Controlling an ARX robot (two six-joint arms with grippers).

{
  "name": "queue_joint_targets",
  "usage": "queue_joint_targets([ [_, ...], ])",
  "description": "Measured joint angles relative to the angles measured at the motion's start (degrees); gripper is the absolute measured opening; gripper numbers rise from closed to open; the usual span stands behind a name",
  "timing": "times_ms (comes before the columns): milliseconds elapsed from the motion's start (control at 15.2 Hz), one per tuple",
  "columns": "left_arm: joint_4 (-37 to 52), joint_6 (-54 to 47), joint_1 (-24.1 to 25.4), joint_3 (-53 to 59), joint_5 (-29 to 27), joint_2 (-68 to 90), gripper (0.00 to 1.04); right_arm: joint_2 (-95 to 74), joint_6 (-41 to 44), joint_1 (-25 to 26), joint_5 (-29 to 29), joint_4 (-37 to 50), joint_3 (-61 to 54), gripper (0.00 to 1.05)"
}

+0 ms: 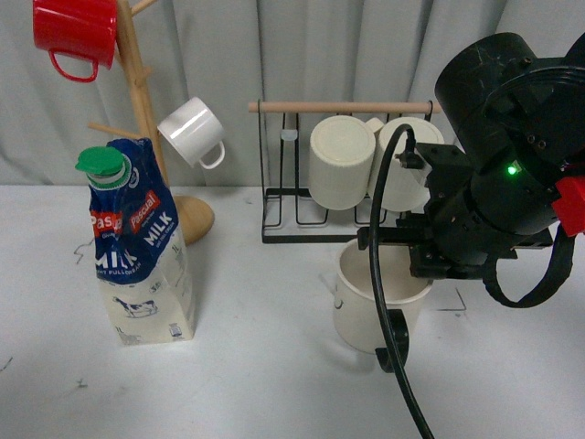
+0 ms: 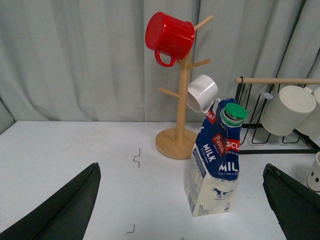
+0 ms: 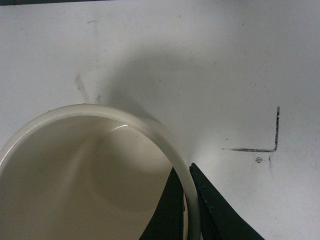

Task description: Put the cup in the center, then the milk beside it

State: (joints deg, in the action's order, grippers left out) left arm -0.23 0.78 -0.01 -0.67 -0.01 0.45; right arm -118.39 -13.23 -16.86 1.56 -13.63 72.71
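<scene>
The cup (image 1: 361,306), wide and cream with a black handle low on its right side, sits on the white table right of centre in the front view. My right gripper (image 3: 184,172) is shut on the cup (image 3: 90,170), one finger inside the rim and one outside. Its black arm hangs over the cup. The milk (image 1: 137,251) stands upright at the left, a tall carton with a green cap. In the left wrist view the milk (image 2: 215,160) stands beyond my left gripper (image 2: 182,200), which is open with nothing between its fingers (image 2: 70,202).
A wooden mug tree (image 1: 146,110) with a red mug (image 1: 75,32) and a small white mug (image 1: 192,133) stands behind the milk. A black wire rack (image 1: 302,201) holds ribbed cream mugs (image 1: 341,163) at the back. Black corner marks (image 3: 272,137) are drawn on the table.
</scene>
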Motion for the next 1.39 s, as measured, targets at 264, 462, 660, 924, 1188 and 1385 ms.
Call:
queue_joint_targets([
  [264,0.00,0.00,0.00,0.00,0.00,0.00,0.98,0.04,0.63,0.17,1.38,0.83,-0.26,0.03],
  [462,0.00,0.00,0.00,0.00,0.00,0.00,0.98,0.07,-0.02,0.37,1.86,1.09,-0.26,0.04],
  [660,0.02,0.00,0.00,0.00,0.00,0.00,0.98,1.84,-1.31,0.44,1.92,2.56,-1.11,0.42],
  [924,0.00,0.00,0.00,0.00,0.00,0.00,0.98,6.16,-3.17,1.36,0.57,4.79,-1.64,0.65],
  [1188,0.00,0.00,0.00,0.00,0.00,0.00,0.98,9.57,-3.63,2.40,-0.11,6.75,-2.19,0.78],
  [1385,0.02,0.00,0.00,0.00,0.00,0.00,0.98,20.92,-3.69,4.96,-1.14,11.54,-4.13,0.97],
])
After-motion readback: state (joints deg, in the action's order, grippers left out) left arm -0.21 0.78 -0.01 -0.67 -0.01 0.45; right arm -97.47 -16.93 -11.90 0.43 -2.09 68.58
